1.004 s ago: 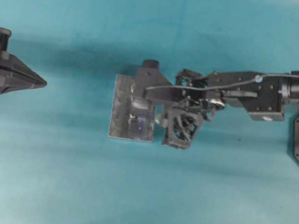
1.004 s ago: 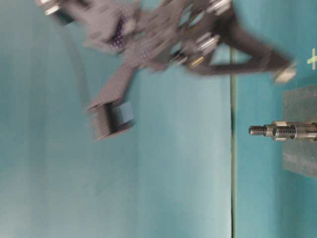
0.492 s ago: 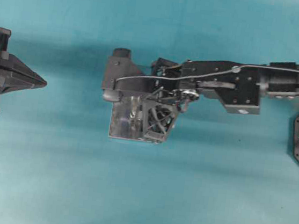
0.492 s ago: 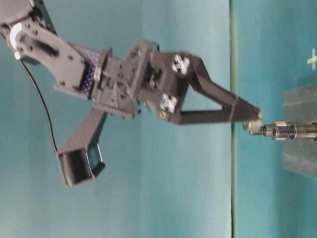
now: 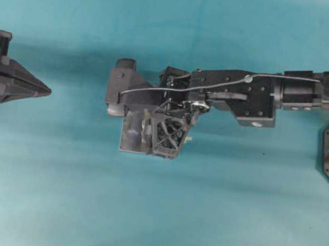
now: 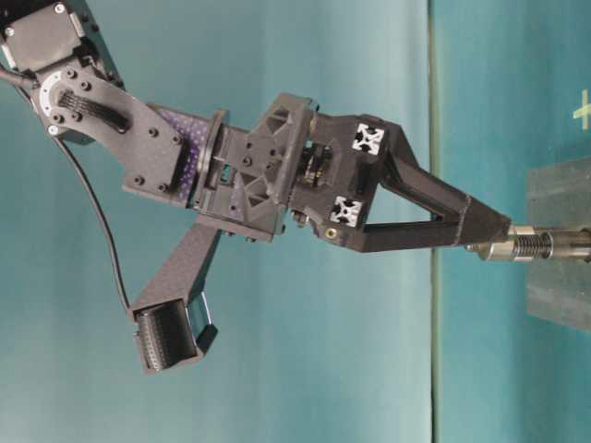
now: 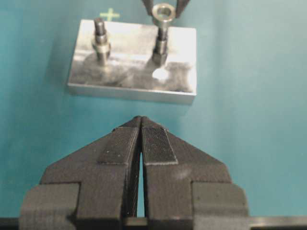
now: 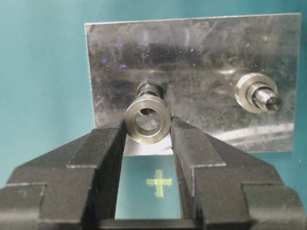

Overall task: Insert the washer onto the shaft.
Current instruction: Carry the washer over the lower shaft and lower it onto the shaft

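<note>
My right gripper point(image 8: 147, 128) is shut on the washer point(image 8: 147, 120), a steel ring pinched between both pads. It holds the ring at the threaded tip of the near shaft point(image 8: 151, 88), which stands on the metal plate point(image 8: 192, 52). In the table-level view the shaft's threads show below the fingertips, and the washer point(image 6: 494, 247) sits against the shaft point(image 6: 545, 245). The left wrist view shows the washer point(image 7: 163, 12) right above that shaft point(image 7: 160, 45). My left gripper point(image 7: 140, 120) is shut and empty, well back from the plate point(image 7: 132, 84), at the left edge of the overhead view point(image 5: 43, 89).
A second shaft point(image 8: 263, 96) with a collar on it stands on the same plate, beside the first. A green cross mark point(image 8: 159, 183) lies on the teal cloth just off the plate's edge. The right arm point(image 5: 256, 98) covers most of the plate point(image 5: 128, 137) from above.
My right gripper has swung from beside the plate to over it and risen a little, bringing the washer to the shaft's tip. The left arm has not moved.
</note>
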`<state>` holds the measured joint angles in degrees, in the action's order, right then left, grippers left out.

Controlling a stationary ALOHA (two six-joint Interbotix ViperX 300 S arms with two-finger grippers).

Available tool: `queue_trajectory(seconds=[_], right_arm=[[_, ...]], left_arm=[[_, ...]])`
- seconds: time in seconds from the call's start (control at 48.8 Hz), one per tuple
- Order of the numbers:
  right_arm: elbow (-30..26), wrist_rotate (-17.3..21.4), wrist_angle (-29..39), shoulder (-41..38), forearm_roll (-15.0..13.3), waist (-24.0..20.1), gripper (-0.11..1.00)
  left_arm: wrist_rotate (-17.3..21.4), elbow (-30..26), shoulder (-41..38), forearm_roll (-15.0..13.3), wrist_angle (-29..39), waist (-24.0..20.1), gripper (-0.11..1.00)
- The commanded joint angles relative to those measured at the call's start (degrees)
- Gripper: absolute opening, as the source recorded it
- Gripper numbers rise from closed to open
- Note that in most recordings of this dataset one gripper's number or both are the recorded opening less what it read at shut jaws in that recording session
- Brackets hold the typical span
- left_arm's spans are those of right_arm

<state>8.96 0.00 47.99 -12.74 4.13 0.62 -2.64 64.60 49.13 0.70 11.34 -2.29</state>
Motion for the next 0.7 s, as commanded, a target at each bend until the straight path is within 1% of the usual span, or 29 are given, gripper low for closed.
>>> queue_trajectory(seconds=[0.0, 0.287, 0.676], right_arm=[[-1.6, -0.7, -0.4, 1.1, -0.1, -0.2, 0.34], [-1.7, -1.2, -1.3, 0.7, -0.1, -0.3, 0.34], [-2.0, -1.1, -1.0, 0.1, -0.1, -0.3, 0.34]], left_arm=[[-0.1, -0.9, -0.2, 0.1, -0.5, -0.1, 0.00], [-0.1, -0.8, -0.3, 0.1, -0.5, -0.1, 0.00], [-0.1, -1.0, -0.2, 0.1, -0.5, -0.1, 0.00]])
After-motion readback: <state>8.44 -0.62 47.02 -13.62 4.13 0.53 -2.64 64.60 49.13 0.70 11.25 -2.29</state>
